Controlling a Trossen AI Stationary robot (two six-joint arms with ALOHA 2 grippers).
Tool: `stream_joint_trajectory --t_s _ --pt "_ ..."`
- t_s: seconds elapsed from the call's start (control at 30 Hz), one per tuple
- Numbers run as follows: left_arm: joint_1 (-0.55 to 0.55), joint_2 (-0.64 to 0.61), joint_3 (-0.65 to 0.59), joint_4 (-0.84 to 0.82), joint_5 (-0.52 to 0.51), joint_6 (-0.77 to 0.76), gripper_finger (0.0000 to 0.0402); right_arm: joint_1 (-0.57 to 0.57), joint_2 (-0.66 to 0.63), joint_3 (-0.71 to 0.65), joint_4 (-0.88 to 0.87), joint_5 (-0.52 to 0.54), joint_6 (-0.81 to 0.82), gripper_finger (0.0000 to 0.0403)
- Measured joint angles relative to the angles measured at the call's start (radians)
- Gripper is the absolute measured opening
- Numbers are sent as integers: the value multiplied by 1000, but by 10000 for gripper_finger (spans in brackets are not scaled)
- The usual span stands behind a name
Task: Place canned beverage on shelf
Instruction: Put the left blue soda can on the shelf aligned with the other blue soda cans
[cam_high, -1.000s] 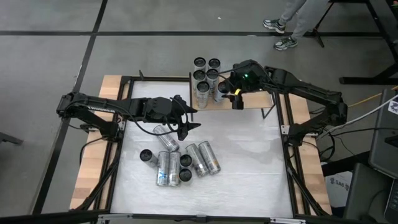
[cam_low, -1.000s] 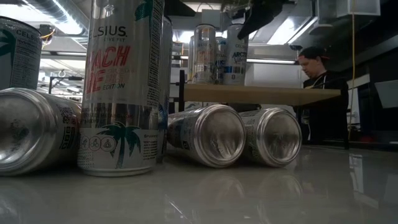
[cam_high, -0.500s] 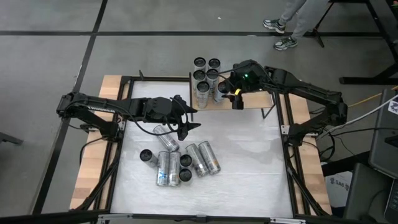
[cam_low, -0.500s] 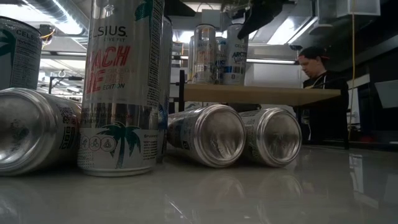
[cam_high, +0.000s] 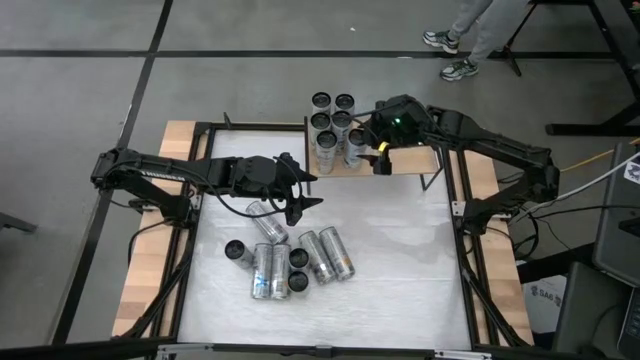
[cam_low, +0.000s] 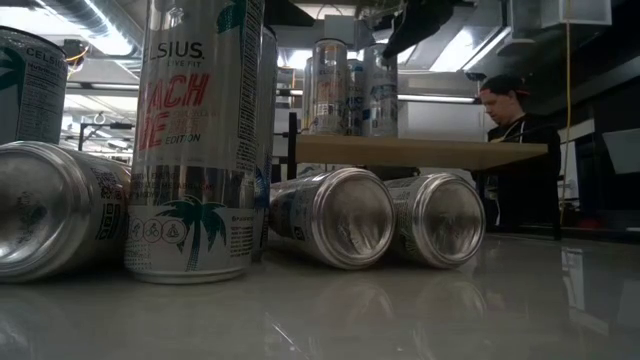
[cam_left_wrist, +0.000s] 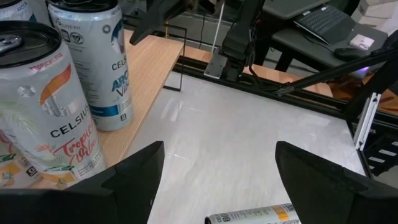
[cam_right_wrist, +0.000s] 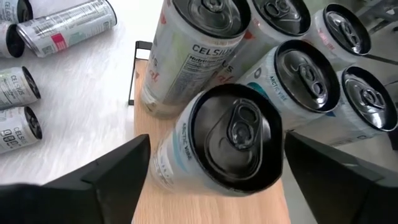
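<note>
The shelf (cam_high: 405, 163), a small pale wood board on black posts, stands at the table's far edge. Several silver cans stand upright on it on their bases. The one nearest the table's right edge (cam_right_wrist: 230, 140) (cam_high: 356, 142) is between the spread fingers of my right gripper (cam_right_wrist: 217, 162) (cam_high: 368, 140). That gripper is open, slants down from the right, and has a finger on either side of the can's top. My left gripper (cam_high: 305, 196) (cam_left_wrist: 214, 180) hangs open above the table's middle left with nothing between its fingers.
Several more cans (cam_high: 290, 260) are on the white tabletop near its middle, most lying on their sides and some upright. One lies below my left gripper (cam_left_wrist: 255, 218). A person (cam_low: 512, 130) is beyond the shelf, and another person's legs (cam_high: 465, 35) show on the floor.
My right gripper has opened and let go of the can nearest the table's right edge. The can stays upright on the shelf beside the others. Neither arm has moved otherwise.
</note>
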Motion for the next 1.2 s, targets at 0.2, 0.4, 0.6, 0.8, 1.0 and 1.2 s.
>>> stream_joint_trajectory --t_s 0.2,0.4,0.6,0.8,1.0,1.2 --pt "0 0 0 0 0 -3 304 0 0 0 -1 1 0 364" --pt "0 0 0 0 0 -3 304 1 -11 3 -12 72 -2 364" --pt "0 0 0 0 0 -3 304 0 -31 125 -172 87 -2 364" --pt "0 0 0 0 0 -3 304 0 -35 280 -371 96 7 364" --pt "0 0 0 0 0 -3 304 0 -98 220 -408 97 61 364" --pt "0 0 0 0 0 -3 304 0 -225 -19 -299 102 109 364"
